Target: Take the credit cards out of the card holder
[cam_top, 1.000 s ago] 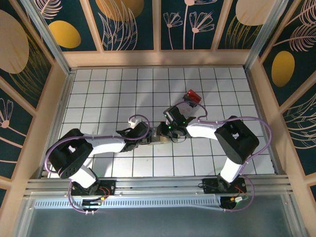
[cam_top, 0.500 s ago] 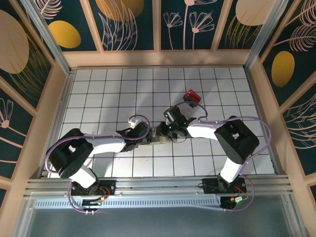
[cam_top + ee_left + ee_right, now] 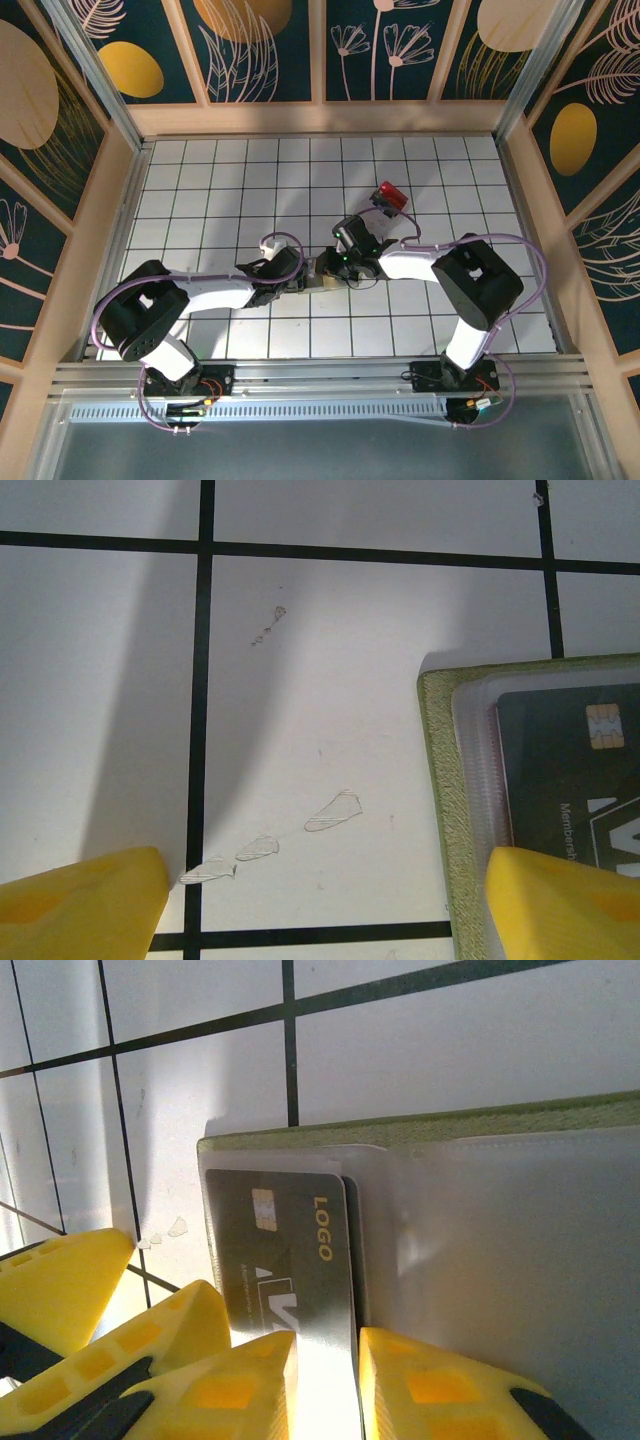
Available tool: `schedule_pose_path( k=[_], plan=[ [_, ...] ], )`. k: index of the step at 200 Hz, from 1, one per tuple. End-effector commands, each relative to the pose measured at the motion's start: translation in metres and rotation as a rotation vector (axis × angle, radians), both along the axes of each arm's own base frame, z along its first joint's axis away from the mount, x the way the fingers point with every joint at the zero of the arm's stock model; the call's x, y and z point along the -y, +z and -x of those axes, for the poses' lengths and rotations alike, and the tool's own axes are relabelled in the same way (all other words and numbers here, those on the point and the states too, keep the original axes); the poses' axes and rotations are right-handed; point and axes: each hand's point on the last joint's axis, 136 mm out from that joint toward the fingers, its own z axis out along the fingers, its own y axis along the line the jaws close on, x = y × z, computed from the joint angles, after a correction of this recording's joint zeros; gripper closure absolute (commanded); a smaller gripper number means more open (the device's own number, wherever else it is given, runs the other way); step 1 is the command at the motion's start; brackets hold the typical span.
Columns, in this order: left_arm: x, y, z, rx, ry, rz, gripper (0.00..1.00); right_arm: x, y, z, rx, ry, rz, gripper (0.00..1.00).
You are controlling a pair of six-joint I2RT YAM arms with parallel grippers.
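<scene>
The left gripper point(image 3: 320, 910) is wide open, its two yellow fingertips well apart at the bottom corners of its wrist view. The left tip hangs over bare table point(image 3: 200, 180). The right tip sits over the holder point(image 3: 437, 780), above its clear sleeve point(image 3: 500, 1240). Whether that tip presses down cannot be told.

The right gripper point(image 3: 327, 1380) has its fingers nearly together, with only a narrow slit between them. The near end of a dark card point(image 3: 285, 1250), marked with a chip and the word LOGO, runs into that slit. One finger overlaps the card's face and the other lies over the sleeve. Glare fills the slit, so I cannot tell whether the card is clamped.

The holder lies flat on the white gridded table, between the two grippers, near the middle and slightly toward the arms. Its green rim frames the sleeve, and the card sits at the sleeve's end nearest the left gripper. A second dark edge shows just behind the card.

From above, the two grippers meet over the holder from opposite sides, close together. A small red object point(image 3: 390, 194) lies near the right arm, on its far side. The rest of the table is open tile out to the wooden walls.
</scene>
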Motion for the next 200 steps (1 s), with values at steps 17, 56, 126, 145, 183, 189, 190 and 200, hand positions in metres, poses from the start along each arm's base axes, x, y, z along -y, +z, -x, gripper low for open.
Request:
schedule_pose_path(
  k=[17,56,126,145,183,189,190,200],
  plan=[
    [0.001,-0.016,0.008,-0.064,-0.015,-0.013,0.15,0.006,-0.013,0.003,-0.028,-0.015,0.054,0.74],
    [0.001,-0.017,0.008,-0.066,-0.015,-0.015,0.16,-0.008,-0.007,0.003,-0.021,0.012,-0.006,0.74],
    [0.005,-0.018,0.008,-0.074,-0.026,-0.007,0.16,-0.028,0.010,0.005,-0.027,0.060,-0.148,0.78],
    [0.005,-0.018,0.008,-0.077,-0.025,-0.007,0.16,-0.031,0.021,0.005,-0.016,0.076,-0.194,0.79],
    [0.001,-0.020,0.011,-0.082,-0.012,-0.011,0.16,-0.033,0.038,0.005,0.000,0.092,-0.263,0.82],
    [0.000,-0.021,0.011,-0.082,-0.011,-0.014,0.16,-0.031,0.040,0.004,0.000,0.089,-0.274,0.82],
    [0.000,-0.021,0.011,-0.082,-0.011,-0.015,0.16,-0.031,0.040,0.004,0.000,0.089,-0.276,0.82],
    [-0.001,-0.020,0.011,-0.081,-0.008,-0.020,0.16,-0.030,0.043,0.003,0.001,0.088,-0.294,0.83]
  ],
)
